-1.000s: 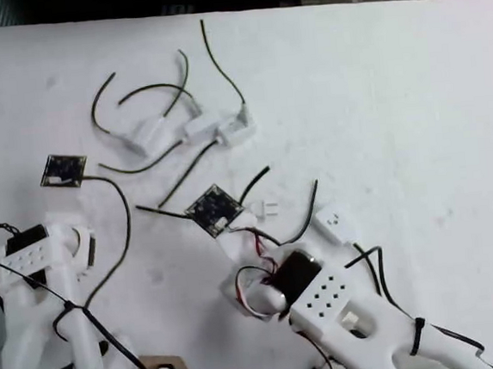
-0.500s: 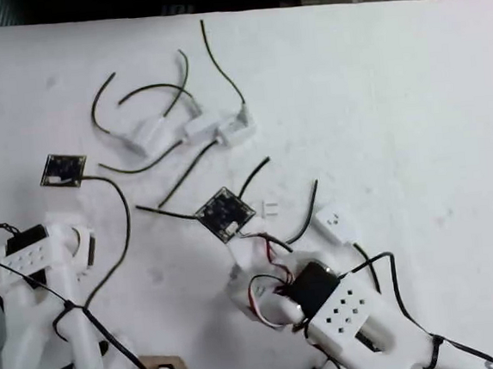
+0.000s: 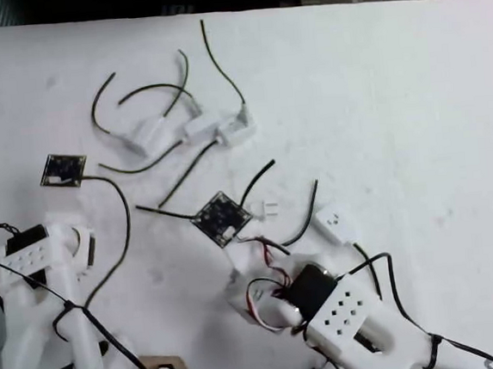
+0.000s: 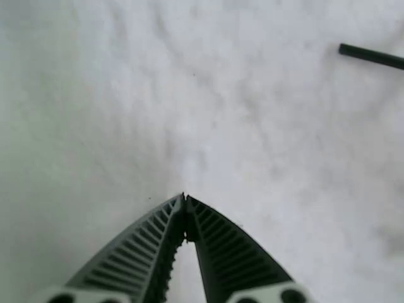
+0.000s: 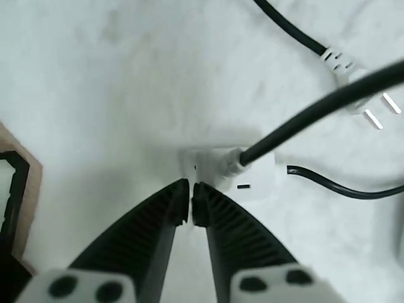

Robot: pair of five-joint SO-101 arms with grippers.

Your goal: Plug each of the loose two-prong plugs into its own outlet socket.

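Hanging over the bare table point(image 4: 95, 95), the left gripper point(image 4: 185, 201) has its fingers pressed together, with a black cable point(image 4: 372, 55) farther off. The right gripper point(image 5: 189, 202) is closed on a white plug with a black cord, its tips just beside a white socket point(image 5: 218, 165) with nothing plugged in yet. Beyond lies a loose plug point(image 5: 336, 63), its prongs bare.

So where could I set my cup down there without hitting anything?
Best on the right side of the table, beyond the white socket block. The far strip behind the tangle of cords is bare too. The middle, around the loose plug and the black square board, is crowded.
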